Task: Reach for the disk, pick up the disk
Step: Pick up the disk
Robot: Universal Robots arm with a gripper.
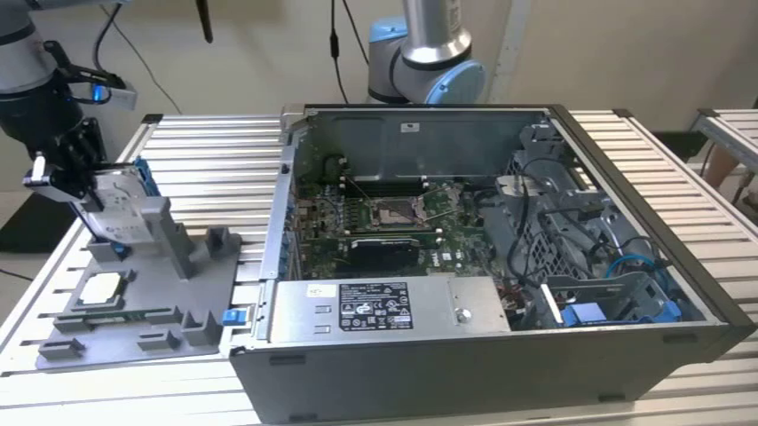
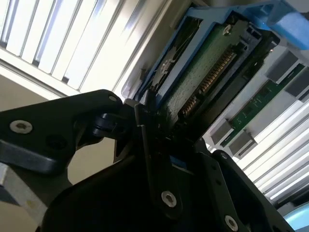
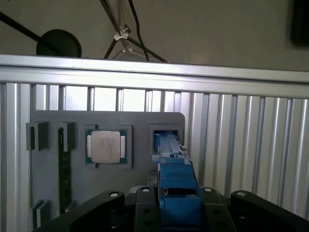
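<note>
Gripper (image 3: 177,205) clamps the disk (image 1: 119,197): upright, silver, blue-framed, green board behind, at the tray's (image 1: 154,293) back corner.

One disk (image 1: 119,202), one chip (image 1: 101,288), one computer case (image 1: 474,355).

Smooth blue plastic frames the disk (image 3: 175,186), ribbed bright metal the table (image 3: 241,145).
</note>
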